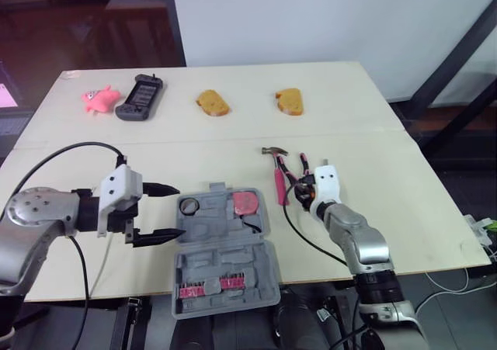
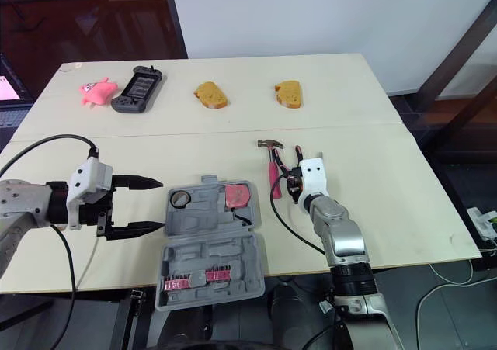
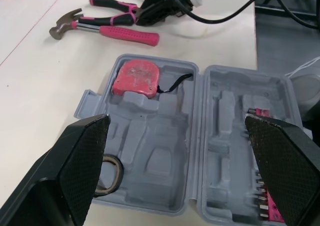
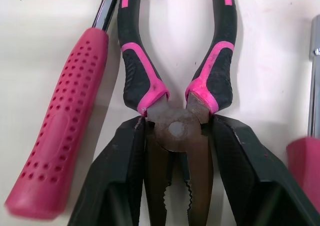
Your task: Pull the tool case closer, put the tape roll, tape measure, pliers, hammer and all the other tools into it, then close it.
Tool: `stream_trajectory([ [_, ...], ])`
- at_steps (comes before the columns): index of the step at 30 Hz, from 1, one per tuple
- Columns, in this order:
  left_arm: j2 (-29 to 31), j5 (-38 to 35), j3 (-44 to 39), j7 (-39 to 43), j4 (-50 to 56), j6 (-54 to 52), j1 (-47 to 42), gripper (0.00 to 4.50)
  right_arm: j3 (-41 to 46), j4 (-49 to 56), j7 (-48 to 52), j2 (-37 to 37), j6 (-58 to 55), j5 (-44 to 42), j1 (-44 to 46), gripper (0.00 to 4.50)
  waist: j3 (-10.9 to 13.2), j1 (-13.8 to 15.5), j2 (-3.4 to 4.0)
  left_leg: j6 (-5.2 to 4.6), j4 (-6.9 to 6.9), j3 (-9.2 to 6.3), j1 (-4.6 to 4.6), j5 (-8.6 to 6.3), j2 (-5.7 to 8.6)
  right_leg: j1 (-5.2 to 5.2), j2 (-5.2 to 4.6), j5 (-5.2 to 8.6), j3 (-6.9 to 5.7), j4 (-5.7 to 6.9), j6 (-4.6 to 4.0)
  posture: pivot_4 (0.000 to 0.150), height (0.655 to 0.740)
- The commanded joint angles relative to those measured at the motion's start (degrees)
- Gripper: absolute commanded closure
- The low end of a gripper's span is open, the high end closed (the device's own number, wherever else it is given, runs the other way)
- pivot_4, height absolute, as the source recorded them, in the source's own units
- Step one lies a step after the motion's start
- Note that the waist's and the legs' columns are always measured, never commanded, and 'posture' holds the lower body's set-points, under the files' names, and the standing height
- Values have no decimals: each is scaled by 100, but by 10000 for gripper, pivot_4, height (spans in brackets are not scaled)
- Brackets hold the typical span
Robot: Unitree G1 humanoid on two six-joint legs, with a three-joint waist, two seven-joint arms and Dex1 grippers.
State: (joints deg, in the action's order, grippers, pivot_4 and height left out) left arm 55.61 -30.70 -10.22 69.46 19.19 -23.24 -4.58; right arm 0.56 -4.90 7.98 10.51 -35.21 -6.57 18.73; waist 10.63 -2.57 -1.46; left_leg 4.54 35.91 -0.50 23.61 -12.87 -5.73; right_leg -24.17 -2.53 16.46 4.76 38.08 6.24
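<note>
The left gripper (image 1: 180, 210) hovers low over the table with its two black fingers spread wide apart, holding nothing. Just to the right of it lies the grey plastic tool case (image 1: 225, 266), open flat near the front edge of the table. In the far half of the case, a black tape roll (image 1: 189, 206) sits in the left corner and a pink tape measure (image 1: 248, 202) in the right corner. The near half holds a row of pink bits (image 1: 211, 286). Right of the case, a hammer with a pink handle (image 1: 277, 176) lies on the table, and just beside it lie the pliers with black and pink handles (image 4: 174, 130). The right gripper (image 1: 301, 185) has its fingers pressed on both sides of the metal head of the pliers. The table is a pale beige board (image 1: 373, 133). Along its far side lie a pink soft toy (image 1: 101, 99), a black handheld controller (image 1: 140, 98) and two brown bread-like pieces (image 1: 212, 102) (image 1: 290, 101). Behind the table are a dark reddish floor (image 1: 78, 24) and a white wall (image 1: 311, 16).
</note>
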Motion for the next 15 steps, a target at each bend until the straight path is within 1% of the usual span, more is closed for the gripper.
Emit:
stream_trajectory([
  [1,-11,-3,-56,-53,136,63,-22,0,28,-186,49,53,179,74,17,35142,0,0,0,0,0,0,0,0,0,0,0,0,0,0,0,1500,7238],
  [5,-19,2,-44,-71,144,63,-16,0,35,-187,70,68,240,102,-10,35142,0,0,0,0,0,0,0,0,0,0,0,0,0,0,0,1500,7238],
  [11,-33,-3,-48,-78,124,91,14,0,158,222,59,108,171,74,-135,35142,1,12,1,0,-1,0,0,0,0,0,0,0,0,0,0,1500,7238],
  [15,-46,14,-61,-60,33,141,-4,0,323,971,76,254,26,15,-233,35142,3,14,5,0,-2,0,0,0,0,-1,0,0,0,0,0,1500,7238],
])
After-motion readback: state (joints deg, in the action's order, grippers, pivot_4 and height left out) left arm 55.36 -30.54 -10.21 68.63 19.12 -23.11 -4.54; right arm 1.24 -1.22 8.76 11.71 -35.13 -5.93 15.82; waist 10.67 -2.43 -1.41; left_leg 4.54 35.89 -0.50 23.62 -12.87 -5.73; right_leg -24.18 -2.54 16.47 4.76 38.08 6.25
